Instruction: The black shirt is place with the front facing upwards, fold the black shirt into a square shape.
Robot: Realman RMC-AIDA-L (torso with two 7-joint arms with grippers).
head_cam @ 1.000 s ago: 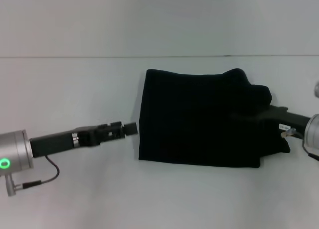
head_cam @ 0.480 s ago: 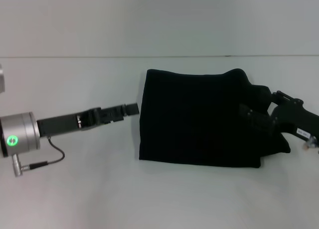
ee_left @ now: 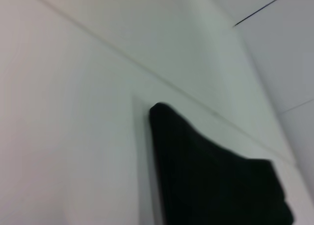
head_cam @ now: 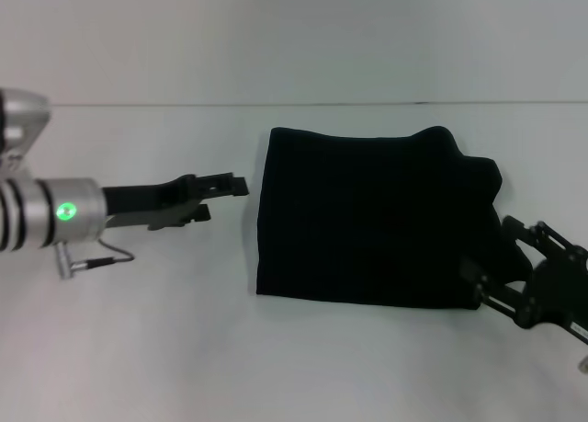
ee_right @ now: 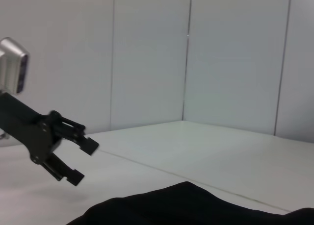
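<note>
The black shirt (head_cam: 372,222) lay folded into a compact, roughly square block on the white table (head_cam: 138,348), with neither claw holding it. Its near and left edges ran straight, while the right side bulged unevenly where layers bunched. No lettering showed on the upper face.

The left claw (head_cam: 219,199) hung above the table just to the left of the shirt's left edge, its fingers spread apart and empty; the right wrist camera showed the same claw (ee_right: 78,160) with jaws parted and clear air between them. Its tilted, descending approach suggested it was reaching in to grip the cloth rather than standing off from it.

The right claw (head_cam: 503,268) was at the shirt's near right corner, fingers open around nothing, close beside the bunched edge; whether a fingertip brushed the cloth could not be told. Its position at that corner, judged from this moment alone, fitted either a release or a last tidy of the loose side.

With both claws empty and the shirt squared, the folding looked essentially done; the lumpy right edge was the one part that might want smoothing.

No boxes, trays or other containers were on the table, and nothing rested on the shirt.
</note>
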